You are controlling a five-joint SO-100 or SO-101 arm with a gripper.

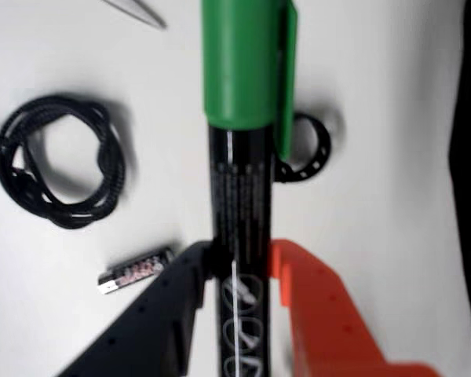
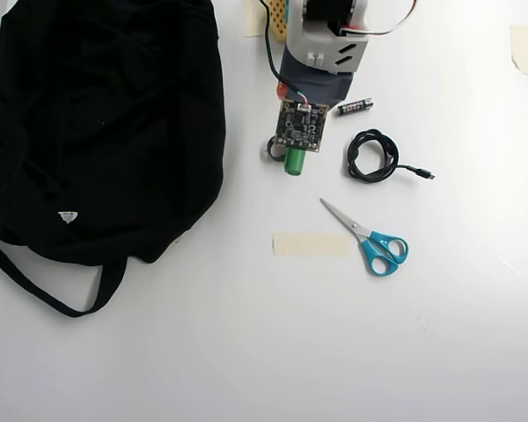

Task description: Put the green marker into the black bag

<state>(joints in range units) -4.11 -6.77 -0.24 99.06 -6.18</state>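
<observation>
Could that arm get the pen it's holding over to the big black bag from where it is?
Probably yes. The gripper is shut on the green marker, and in the overhead view only a small black ring lies between the marker and the black bag. Whether the bag's mouth is open is unclear.

Hand clamped, one finger black, one orange.

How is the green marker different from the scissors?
The green marker is held between the jaws of the gripper, while the scissors lie loose on the table. The marker has a bright green cap and a dark printed barrel; the scissors have blue handles and bare metal blades. The marker is one straight stick; the scissors end in two finger loops. Both are long and slim.
</observation>
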